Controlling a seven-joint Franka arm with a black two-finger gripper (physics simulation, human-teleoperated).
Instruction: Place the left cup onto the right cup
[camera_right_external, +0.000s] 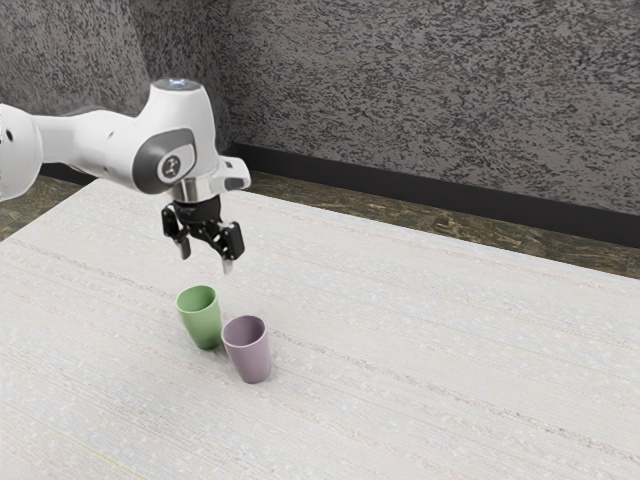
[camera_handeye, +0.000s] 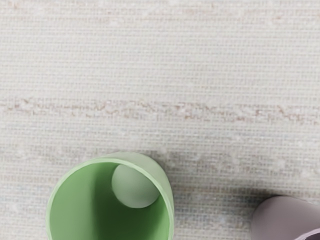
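Observation:
A green cup stands upright on the pale table, on the exterior view's left of a mauve cup that almost touches it. My black gripper hangs open a short way above the green cup, with nothing between its fingers. In the wrist view I look down into the green cup, and the mauve cup's edge shows beside it.
The table surface stretches wide around both cups. A dark rough wall with a black baseboard rises behind the table's far edge.

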